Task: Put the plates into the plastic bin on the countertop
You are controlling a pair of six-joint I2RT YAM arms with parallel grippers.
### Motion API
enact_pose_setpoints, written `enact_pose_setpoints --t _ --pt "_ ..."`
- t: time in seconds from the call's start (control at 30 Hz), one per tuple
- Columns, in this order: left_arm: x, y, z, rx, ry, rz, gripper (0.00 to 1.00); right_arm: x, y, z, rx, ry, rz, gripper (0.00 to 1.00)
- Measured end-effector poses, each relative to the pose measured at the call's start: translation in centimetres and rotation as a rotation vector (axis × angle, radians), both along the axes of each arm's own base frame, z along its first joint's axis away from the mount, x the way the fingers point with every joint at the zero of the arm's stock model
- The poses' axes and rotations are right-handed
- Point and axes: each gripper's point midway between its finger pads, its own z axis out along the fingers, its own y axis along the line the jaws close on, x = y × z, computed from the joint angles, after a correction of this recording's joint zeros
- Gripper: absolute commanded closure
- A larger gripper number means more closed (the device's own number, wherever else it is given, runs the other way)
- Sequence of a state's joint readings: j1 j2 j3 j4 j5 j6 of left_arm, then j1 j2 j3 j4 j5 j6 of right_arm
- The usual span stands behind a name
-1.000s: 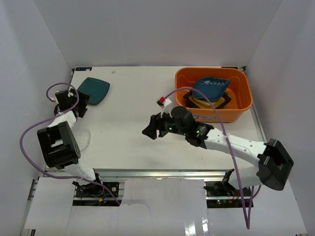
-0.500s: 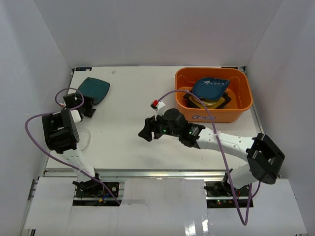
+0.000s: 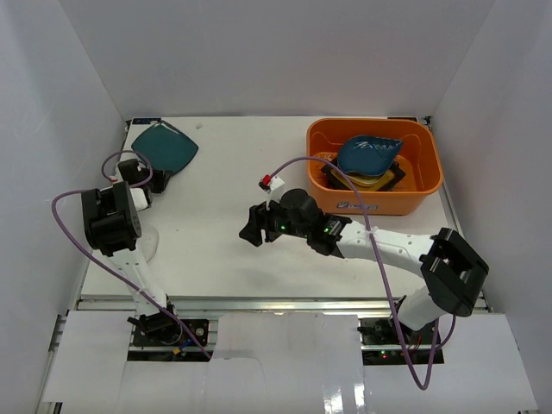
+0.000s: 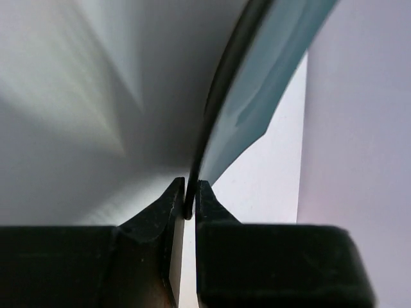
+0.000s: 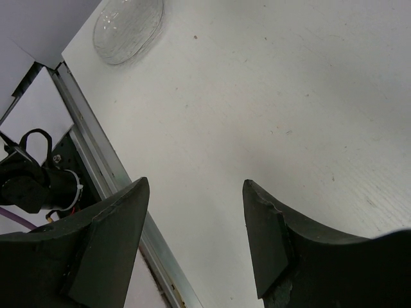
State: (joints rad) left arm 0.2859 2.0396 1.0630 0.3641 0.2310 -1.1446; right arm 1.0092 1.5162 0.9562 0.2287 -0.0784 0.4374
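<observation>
Nearest the arm bases, a clear round glass plate (image 3: 147, 244) lies flat on the white countertop (image 3: 233, 164) close to its left edge, beside the left arm's upright link. The right wrist view also shows it (image 5: 127, 27), well apart from that arm's fingers and near the table's front rail.

A little farther in, about mid-table, the right gripper (image 3: 252, 231) is stretched out to the left above bare countertop. Its two dark fingers stand wide apart (image 5: 194, 192) with nothing between them, only white surface showing in the gap.

Farther back on the left, the left gripper (image 3: 138, 177) points to the right. Its fingers are pinched almost together (image 4: 191, 202) on the thin dark rim of the dark teal square plate (image 4: 257, 83), which rises away from the fingertips in a curve. From above, this plate (image 3: 166, 145) sits over the far-left corner of the countertop, with its near edge in the gripper. The pictures do not show whether its far edge touches the surface.

At the far right stands the orange rectangular plastic bin (image 3: 431, 164), a white label (image 3: 355, 206) on its near long side. Inside it, a blue plate (image 3: 369, 155) with pale markings leans tilted on top of a black-rimmed amber square plate (image 3: 366, 178)
</observation>
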Motion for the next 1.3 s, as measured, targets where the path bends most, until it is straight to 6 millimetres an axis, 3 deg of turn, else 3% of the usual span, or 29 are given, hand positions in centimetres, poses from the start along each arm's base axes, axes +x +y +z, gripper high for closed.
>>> enact_pose_setpoints --t 0.03,0.3,0.5,0.67,0.8,1.0,1.1,1.3 --pt "0.2 0.1 0.3 0.013 -0.017 -0.005 1.00 0.1 0.0 0.1 0.001 -0.002 -0.001 0.34" --pt "-0.4 -0.1 2.0 0.089 -0.060 -0.029 1.00 0.5 -0.2 0.2 -0.004 -0.013 -0.025 0.31" --pt "-4.9 -1.6 4.9 0.101 -0.094 -0.046 1.00 1.8 -1.2 1.7 0.002 -0.035 -0.059 0.14" --pt "-9.5 -4.1 7.3 0.082 -0.123 -0.084 1.00 5.7 -2.2 4.9 0.076 -0.015 -0.077 0.02" --pt "-12.0 -5.9 11.0 0.073 -0.210 -0.125 1.00 8.2 -2.6 5.8 0.109 0.013 -0.103 0.06" --pt "-14.6 -8.3 18.5 0.062 -0.412 -0.207 1.00 9.1 0.3 5.5 0.134 0.096 -0.056 0.10" --pt "-16.4 -10.0 21.7 0.041 -0.502 -0.282 1.00 10.7 1.4 6.0 0.164 0.134 -0.057 0.10" --pt "-19.3 -13.3 24.5 -0.064 -0.569 -0.451 1.00 15.2 -0.1 9.2 0.243 0.134 -0.107 0.10"
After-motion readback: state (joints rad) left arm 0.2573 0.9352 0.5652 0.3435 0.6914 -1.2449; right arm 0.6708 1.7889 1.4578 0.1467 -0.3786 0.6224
